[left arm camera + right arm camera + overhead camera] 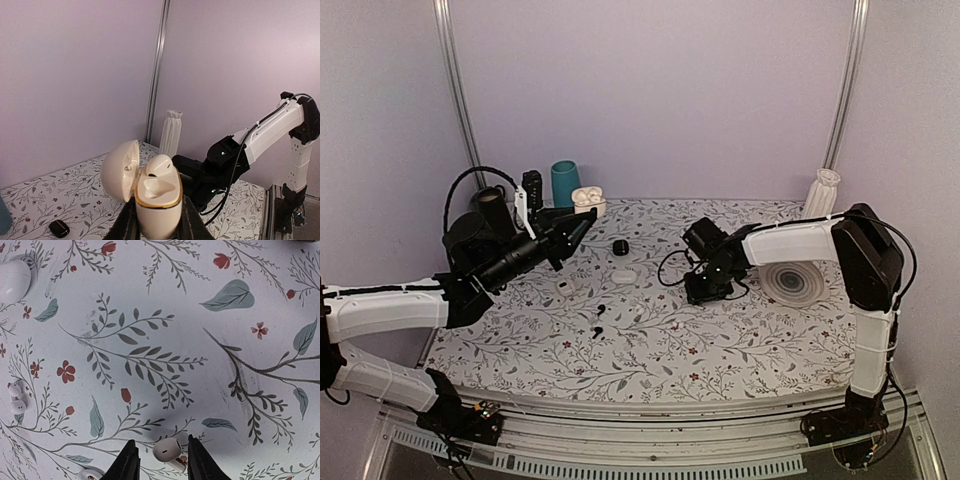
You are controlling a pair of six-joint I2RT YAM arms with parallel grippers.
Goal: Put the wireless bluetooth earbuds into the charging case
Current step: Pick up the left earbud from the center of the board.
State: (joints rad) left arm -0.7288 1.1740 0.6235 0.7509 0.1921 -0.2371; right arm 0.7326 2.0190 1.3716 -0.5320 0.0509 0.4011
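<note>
The left claw (159, 224) gripped the open case (156, 192); the right claw (161, 442), narrowly parted around the bottom-centre earbud (167, 449), needed a square pinch.

The right gripper (161, 441) is hovering over the floral tablecloth (200, 340), its dark fingers (127, 462) standing apart. A white earbud (167, 449) is lying between them, closer to the right one. Another white piece (90, 474) is showing just left of the left finger. Two small white bits (17, 397) are lying farther left, and a rounded white object (12, 280) is sitting far ahead-left.
</note>
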